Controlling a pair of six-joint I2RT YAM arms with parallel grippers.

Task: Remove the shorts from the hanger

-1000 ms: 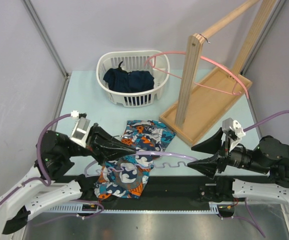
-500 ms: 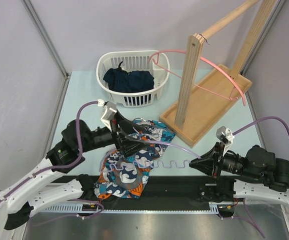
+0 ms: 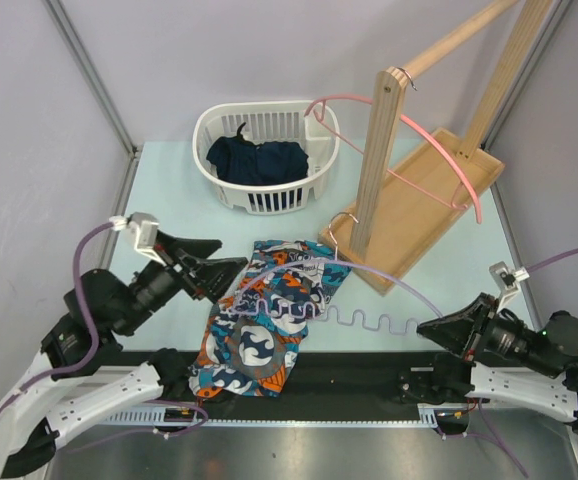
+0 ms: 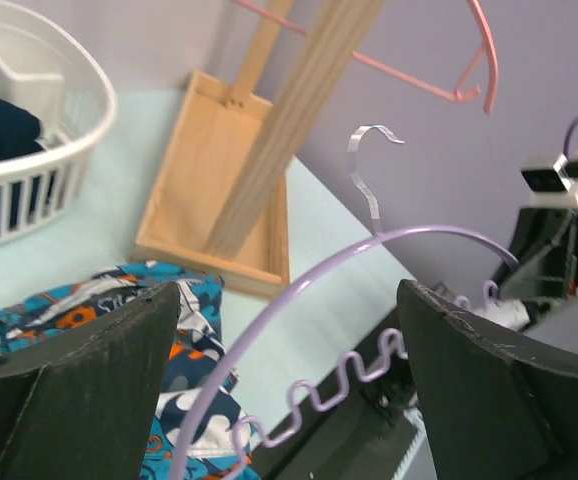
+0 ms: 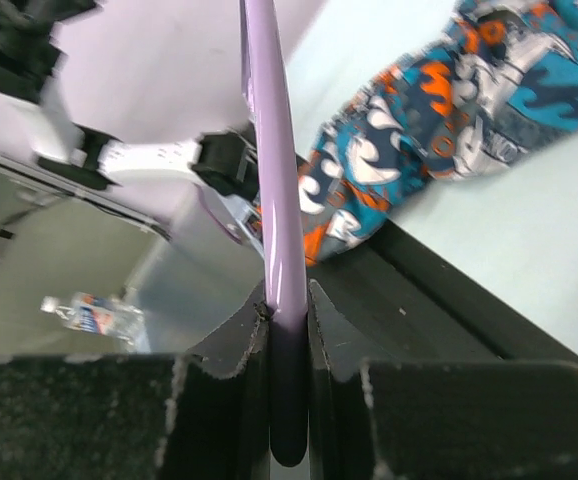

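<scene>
On table (image 3: 169, 195), crumpled teal-orange shorts (image 3: 259, 330)

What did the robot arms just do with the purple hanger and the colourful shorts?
The right gripper, shut on the hanger, pulled it to the right, in the air above the shorts. The left gripper came off the hanger and drew back to the left, open. The shorts stayed where they lay, and so did the white basket.

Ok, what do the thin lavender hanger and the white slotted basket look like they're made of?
Thin lavender hanger: probably smooth, glossy plastic by its even moulded colour; its hook, bare shiny wire, looks metal. White slotted basket: likely moulded plastic, matte, judging by its ribbed walls.
</scene>
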